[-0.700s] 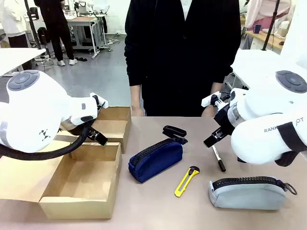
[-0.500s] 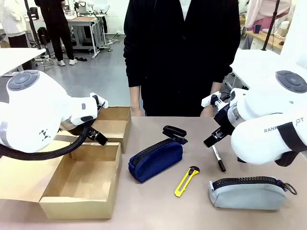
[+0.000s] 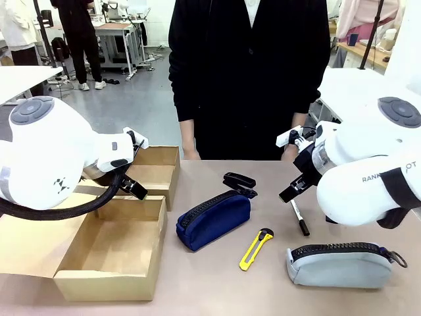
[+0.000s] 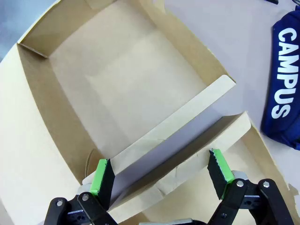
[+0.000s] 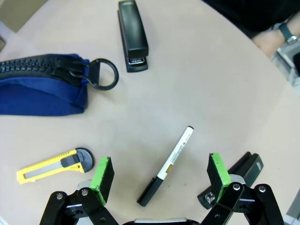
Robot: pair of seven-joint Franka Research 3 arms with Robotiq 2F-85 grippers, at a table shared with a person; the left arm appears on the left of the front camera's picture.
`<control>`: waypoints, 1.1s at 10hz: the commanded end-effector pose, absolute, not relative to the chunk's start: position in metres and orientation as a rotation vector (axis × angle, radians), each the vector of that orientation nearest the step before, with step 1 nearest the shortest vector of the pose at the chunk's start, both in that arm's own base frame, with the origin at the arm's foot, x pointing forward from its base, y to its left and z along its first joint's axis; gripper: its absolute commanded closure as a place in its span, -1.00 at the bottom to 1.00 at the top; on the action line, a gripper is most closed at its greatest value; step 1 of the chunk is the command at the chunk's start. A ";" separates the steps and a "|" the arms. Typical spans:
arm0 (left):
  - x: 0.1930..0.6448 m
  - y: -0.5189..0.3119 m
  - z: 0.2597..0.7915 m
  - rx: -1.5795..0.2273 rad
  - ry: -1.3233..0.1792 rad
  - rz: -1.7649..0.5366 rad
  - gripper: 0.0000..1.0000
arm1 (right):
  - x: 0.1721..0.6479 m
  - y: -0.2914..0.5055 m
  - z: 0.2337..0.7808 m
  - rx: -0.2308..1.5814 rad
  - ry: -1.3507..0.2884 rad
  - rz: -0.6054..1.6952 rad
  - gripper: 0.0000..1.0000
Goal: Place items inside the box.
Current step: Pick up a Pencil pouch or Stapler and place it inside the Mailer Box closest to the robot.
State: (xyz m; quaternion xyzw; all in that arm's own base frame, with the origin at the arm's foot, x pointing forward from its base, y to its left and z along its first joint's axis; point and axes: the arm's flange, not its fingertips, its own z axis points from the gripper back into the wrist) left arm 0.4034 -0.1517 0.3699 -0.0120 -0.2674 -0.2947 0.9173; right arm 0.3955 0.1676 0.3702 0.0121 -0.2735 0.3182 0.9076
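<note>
The left gripper (image 4: 161,171) hangs with its fingers spread over the open cardboard box (image 3: 108,286) at the left of the table (image 3: 210,289), a cardboard edge running beneath its green pads, nothing pinched. A second open box (image 3: 154,172) sits right behind the first one. The right gripper (image 5: 160,174) is also spread wide and grips nothing, hovering above the black marker (image 5: 171,164). All the items lie on the table outside the box: the navy pouch (image 3: 214,219) just to its right, the stapler (image 3: 239,184) behind that pouch, the yellow knife (image 3: 256,249) nearer the front, and the grey pouch (image 3: 342,265) at the front right.
</note>
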 end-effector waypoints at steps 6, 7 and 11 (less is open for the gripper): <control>0.403 -0.152 0.370 -0.025 -0.550 -0.607 -1.00 | 0.396 0.168 0.370 0.025 -0.565 0.656 -1.00; 0.403 -0.152 0.370 -0.025 -0.550 -0.606 -1.00 | 0.395 0.168 0.370 0.025 -0.565 0.657 -1.00; 0.351 -0.117 0.472 -0.351 -0.500 -0.393 -1.00 | 0.374 0.119 0.465 0.496 -0.413 0.410 -1.00</control>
